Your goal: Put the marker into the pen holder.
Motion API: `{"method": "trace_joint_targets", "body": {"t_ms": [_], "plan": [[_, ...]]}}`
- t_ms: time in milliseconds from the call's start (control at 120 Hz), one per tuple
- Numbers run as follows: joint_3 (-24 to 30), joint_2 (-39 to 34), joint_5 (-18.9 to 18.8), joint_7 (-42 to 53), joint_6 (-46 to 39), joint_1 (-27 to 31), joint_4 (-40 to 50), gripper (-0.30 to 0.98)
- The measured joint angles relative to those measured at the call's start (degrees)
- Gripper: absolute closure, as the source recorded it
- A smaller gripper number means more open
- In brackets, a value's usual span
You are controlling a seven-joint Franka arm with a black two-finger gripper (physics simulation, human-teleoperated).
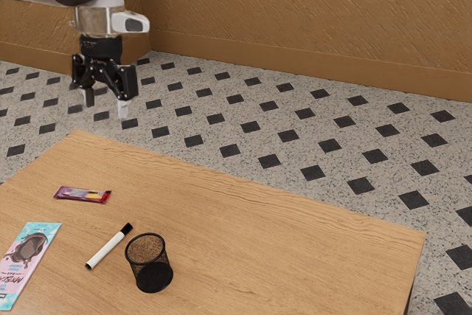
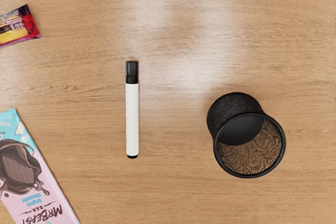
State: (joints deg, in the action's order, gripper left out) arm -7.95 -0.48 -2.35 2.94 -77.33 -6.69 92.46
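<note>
High over the table's far left corner in the exterior view, my gripper [image 1: 105,101] stands open, its two fingers apart with nothing between them. The marker [image 1: 109,246], white with a black cap, lies flat on the tabletop, well below the hand. Close beside it stands the pen holder [image 1: 150,262], a black mesh cup, upright. In the wrist view the marker [image 2: 132,111] and the pen holder [image 2: 245,135] lie apart, with bare wood between them. The cup's mouth shows no pens inside.
A small purple and red snack bar [image 1: 82,195] and a pink and blue chocolate bar [image 1: 28,262] lie on the wooden table [image 1: 295,248]. The chocolate bar is at the exterior view's left. The table's edge runs along the tiled floor.
</note>
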Motion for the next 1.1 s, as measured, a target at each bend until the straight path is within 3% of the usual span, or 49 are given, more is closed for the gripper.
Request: {"method": "trace_joint_targets", "body": {"t_ms": [300,542,808,1100], "plan": [[-1.34,-0.26,-0.32,0.64,-7.90,1.26,-0.63,0.00],[-5.68,-0.62,-1.41,1.06,-25.16,1.80,22.98,0.00],[-9.28,3.92,-2.04,1.46,-39.24,5.19,31.62,0.00],[-9.26,6.09,-1.99,2.60,-51.87,2.83,36.74,0.00]]}}
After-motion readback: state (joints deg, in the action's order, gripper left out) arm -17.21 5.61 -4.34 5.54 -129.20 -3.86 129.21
